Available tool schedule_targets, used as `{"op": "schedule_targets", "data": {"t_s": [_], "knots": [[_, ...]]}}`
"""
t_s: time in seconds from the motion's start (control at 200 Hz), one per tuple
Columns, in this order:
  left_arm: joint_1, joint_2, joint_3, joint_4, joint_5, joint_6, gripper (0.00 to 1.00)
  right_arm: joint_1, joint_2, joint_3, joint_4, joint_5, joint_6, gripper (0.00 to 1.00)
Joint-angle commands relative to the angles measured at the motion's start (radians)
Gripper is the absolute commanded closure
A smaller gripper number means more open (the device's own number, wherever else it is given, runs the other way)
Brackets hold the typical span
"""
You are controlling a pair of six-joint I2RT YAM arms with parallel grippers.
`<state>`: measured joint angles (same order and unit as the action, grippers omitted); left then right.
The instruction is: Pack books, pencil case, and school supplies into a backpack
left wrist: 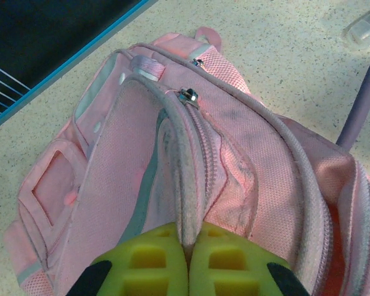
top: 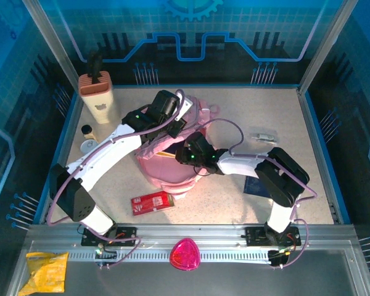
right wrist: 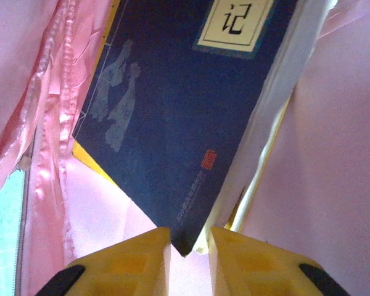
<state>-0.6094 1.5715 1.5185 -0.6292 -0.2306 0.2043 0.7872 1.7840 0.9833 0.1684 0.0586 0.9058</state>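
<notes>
- Left pincer (left wrist: 188, 262) is pressed together on the backpack (left wrist: 253, 160), biting the grey-edged rim of the opening and holding it up so the mouth gapes.
- Right pincer (right wrist: 189, 250) is down inside the pink lining. Its yellow fingers stand a little apart, with the bottom corner of a navy book (right wrist: 172, 123) sitting in the gap.
- I cannot tell whether those fingers are pinching that corner or have let go of it.
- The navy book leans tilted inside the bag, and the edge of a yellow book (right wrist: 86, 159) peeks out behind it, so both are in the main compartment.
- Out on the surface (top: 234, 111), the red pencil case (top: 152, 202) lies just in front of the backpack, and a second navy book (top: 259, 187) lies partly under the right arm.
- The small grey-white item (top: 263, 136) lies well off to the right.
- My read: this is the book-loading step, with two in and three things left to pack.
- Next, the right pincer needs to be clear of the book corner and lift straight out without dragging the lining. Then it goes for the second navy book.
- The left grip should now let go of the rim.
</notes>
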Motion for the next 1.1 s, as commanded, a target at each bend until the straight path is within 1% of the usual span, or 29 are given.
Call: {"op": "schedule_targets", "data": {"t_s": [0.0,0.06,0.125,0.17,0.22,0.33,0.38,0.43,0.465,0.54,0.62,0.71,0.755,0.82,0.895,0.935,0.976,1.016,1.096], "knots": [[0.001,-0.074,-0.010,0.120,0.021,-0.022,1.00,0.020,-0.059,-0.007,0.013,-0.022,-0.061,0.73],[0.002,-0.073,-0.024,0.121,0.020,-0.025,1.00,0.021,-0.126,-0.053,-0.021,-0.010,-0.075,0.71],[0.004,-0.073,-0.047,0.131,0.022,-0.031,1.00,0.020,-0.212,-0.127,-0.041,-0.008,-0.097,0.64],[0.006,-0.071,-0.070,0.146,0.023,-0.036,1.00,0.018,-0.271,-0.164,-0.071,-0.015,-0.113,0.61],[0.007,-0.066,-0.096,0.160,0.032,-0.049,1.00,0.019,-0.335,-0.190,-0.135,-0.012,-0.130,0.58],[0.008,-0.047,-0.138,0.168,0.057,-0.089,1.00,0.010,-0.491,-0.252,-0.288,0.037,-0.148,0.49],[0.006,-0.039,-0.155,0.169,0.061,-0.112,0.95,-0.002,-0.556,-0.272,-0.355,0.056,-0.147,0.46],[0.006,-0.035,-0.170,0.173,0.066,-0.145,0.80,-0.026,-0.617,-0.288,-0.423,0.069,-0.147,0.43],[0.005,-0.034,-0.180,0.176,0.080,-0.170,0.73,-0.048,-0.658,-0.295,-0.471,0.081,-0.149,0.41],[0.001,-0.042,-0.201,0.179,0.137,-0.214,0.66,-0.106,-0.741,-0.306,-0.567,0.087,-0.156,0.36],[-0.012,-0.062,-0.210,0.169,0.160,-0.286,0.57,-0.175,-0.818,-0.313,-0.663,0.083,-0.167,0.29],[-0.030,-0.103,-0.240,0.183,0.193,-0.412,0.49,-0.255,-0.892,-0.311,-0.787,0.098,-0.182,0.22],[-0.039,-0.128,-0.264,0.199,0.227,-0.476,0.45,-0.299,-0.924,-0.311,-0.845,0.105,-0.192,0.20],[-0.056,-0.168,-0.313,0.230,0.249,-0.580,0.42,-0.362,-0.970,-0.307,-0.916,0.117,-0.214,0.14],[-0.078,-0.217,-0.381,0.288,0.269,-0.681,0.40,-0.441,-1.013,-0.307,-0.989,0.136,-0.242,0.07],[-0.092,-0.245,-0.423,0.321,0.270,-0.744,0.39,-0.489,-1.030,-0.308,-1.017,0.142,-0.259,0.04],[-0.099,-0.268,-0.460,0.353,0.296,-0.787,0.38,-0.537,-1.041,-0.312,-1.035,0.146,-0.276,0.00],[-0.113,-0.297,-0.495,0.370,0.294,-0.836,0.37,-0.571,-1.047,-0.321,-1.030,0.132,-0.271,0.00],[-0.155,-0.360,-0.580,0.427,0.238,-0.916,0.36,-0.628,-1.027,-0.325,-1.019,0.112,-0.245,0.00]]}}
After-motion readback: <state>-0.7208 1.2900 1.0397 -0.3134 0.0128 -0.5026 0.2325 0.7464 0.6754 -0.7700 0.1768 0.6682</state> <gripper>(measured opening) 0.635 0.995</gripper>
